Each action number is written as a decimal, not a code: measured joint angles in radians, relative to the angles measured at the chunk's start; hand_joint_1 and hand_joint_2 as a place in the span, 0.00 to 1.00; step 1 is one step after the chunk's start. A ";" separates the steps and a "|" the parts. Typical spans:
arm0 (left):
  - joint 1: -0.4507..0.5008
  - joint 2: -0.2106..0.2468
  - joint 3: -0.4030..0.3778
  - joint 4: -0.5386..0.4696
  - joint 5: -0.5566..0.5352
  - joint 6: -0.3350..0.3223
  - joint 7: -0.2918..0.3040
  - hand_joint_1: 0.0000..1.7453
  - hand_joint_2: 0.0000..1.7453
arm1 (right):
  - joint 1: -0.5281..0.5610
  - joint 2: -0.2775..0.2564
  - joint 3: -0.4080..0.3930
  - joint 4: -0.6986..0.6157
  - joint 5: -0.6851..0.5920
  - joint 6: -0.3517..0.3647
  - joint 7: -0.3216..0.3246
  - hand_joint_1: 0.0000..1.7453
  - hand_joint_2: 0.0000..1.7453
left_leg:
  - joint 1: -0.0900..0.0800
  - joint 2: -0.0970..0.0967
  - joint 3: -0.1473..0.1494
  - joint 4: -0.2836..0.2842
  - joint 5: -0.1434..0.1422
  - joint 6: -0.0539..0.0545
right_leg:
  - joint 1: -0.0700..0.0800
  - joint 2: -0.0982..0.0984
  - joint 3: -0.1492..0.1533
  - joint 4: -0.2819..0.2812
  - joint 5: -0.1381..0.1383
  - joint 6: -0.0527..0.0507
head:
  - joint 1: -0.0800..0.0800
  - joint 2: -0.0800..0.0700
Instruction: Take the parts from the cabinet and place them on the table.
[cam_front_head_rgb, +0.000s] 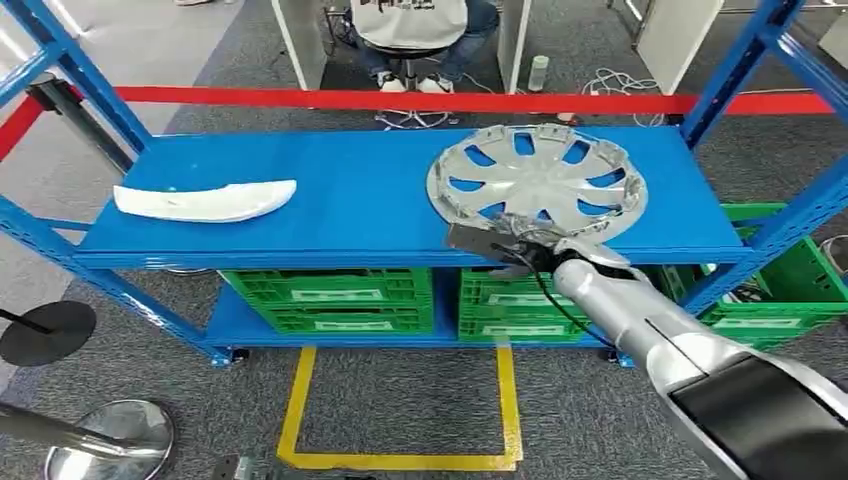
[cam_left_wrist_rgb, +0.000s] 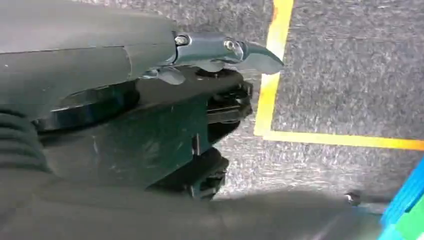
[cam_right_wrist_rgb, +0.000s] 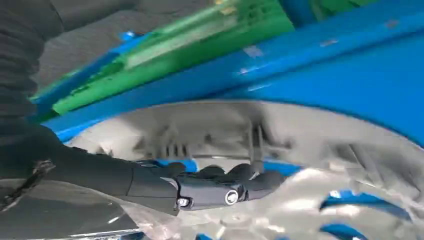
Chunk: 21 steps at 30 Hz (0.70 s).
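Where the right hand (cam_front_head_rgb: 500, 245) reaches the front edge of the blue shelf (cam_front_head_rgb: 350, 195), its dark fingers (cam_right_wrist_rgb: 225, 187) lie on the near rim of the silver wheel cover (cam_front_head_rgb: 537, 183), curled over that rim in the right wrist view; whether they truly clamp it or merely rest against it I cannot tell, since the motion blur hides the underside. Just beyond the fingertips the wheel cover lies flat on the shelf's top level, its spokes and cut-outs showing blue through them. Well off to the side away from those fingers, towards the other end of the same level, lies a white curved trim part (cam_front_head_rgb: 205, 201), apart from everything else. Below the fingers, on the lower level, stand green crates (cam_front_head_rgb: 335, 298) side by side. Behind the shelf a red tape barrier (cam_front_head_rgb: 400, 99) runs across, and past it a person sits on a stool (cam_front_head_rgb: 410, 40). On the grey carpet in front, yellow floor tape (cam_front_head_rgb: 400, 455) marks a rectangle. Hanging low over that carpet and tape, the left hand (cam_left_wrist_rgb: 220, 52) shows a thumb and dark fingers with nothing between them; whether they are spread or drawn together I cannot tell.
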 joint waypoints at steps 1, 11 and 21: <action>0.000 0.000 0.000 0.000 0.000 0.001 0.003 0.00 1.00 | -0.007 0.002 0.003 0.006 0.011 0.009 0.011 0.00 1.00 | 0.000 0.000 0.041 -0.083 0.044 0.006 | 0.000 0.001 0.003 0.000 0.000 0.001 | 0.000 0.000; 0.007 -0.010 0.002 0.000 -0.018 0.015 0.007 0.00 1.00 | -0.035 -0.003 0.032 0.071 0.077 0.034 0.105 0.00 1.00 | 0.000 0.005 0.107 -0.234 0.072 0.045 | 0.004 0.000 -0.096 0.189 -0.105 0.042 | 0.006 0.000; 0.007 -0.013 0.002 0.000 -0.029 0.031 0.005 0.00 1.00 | -0.066 -0.006 0.045 0.101 0.097 0.092 0.139 1.00 1.00 | -0.005 0.001 0.104 -0.225 0.068 0.022 | 0.008 0.000 0.008 0.002 -0.011 0.024 | 0.005 0.000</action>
